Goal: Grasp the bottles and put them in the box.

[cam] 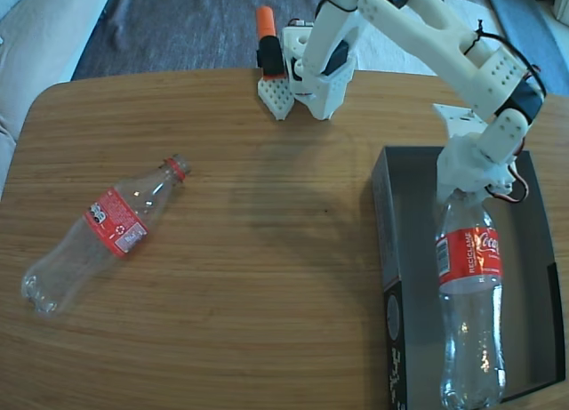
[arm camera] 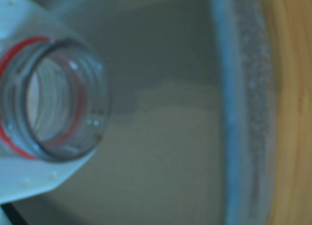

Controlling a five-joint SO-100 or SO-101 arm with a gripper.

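One clear Coca-Cola bottle (cam: 107, 228) with a red label lies on its side at the left of the wooden table, neck toward the upper right. A second bottle (cam: 469, 285) is inside the dark grey box (cam: 388, 241) at the right, along its length. Its base reaches the box's near edge. My gripper (cam: 462, 193) is shut on this bottle's neck at the far end. In the wrist view the open bottle mouth (arm camera: 53, 98) with its red ring lies against a white finger (arm camera: 34, 183). The box floor and side wall (arm camera: 239, 112) show behind.
The arm's white base (cam: 311, 72) stands at the table's far edge, with an orange-topped part (cam: 267, 36) beside it. Bare wooden table (cam: 267, 250) lies between the loose bottle and the box. A pale cushion (cam: 44, 28) lies beyond the far left corner.
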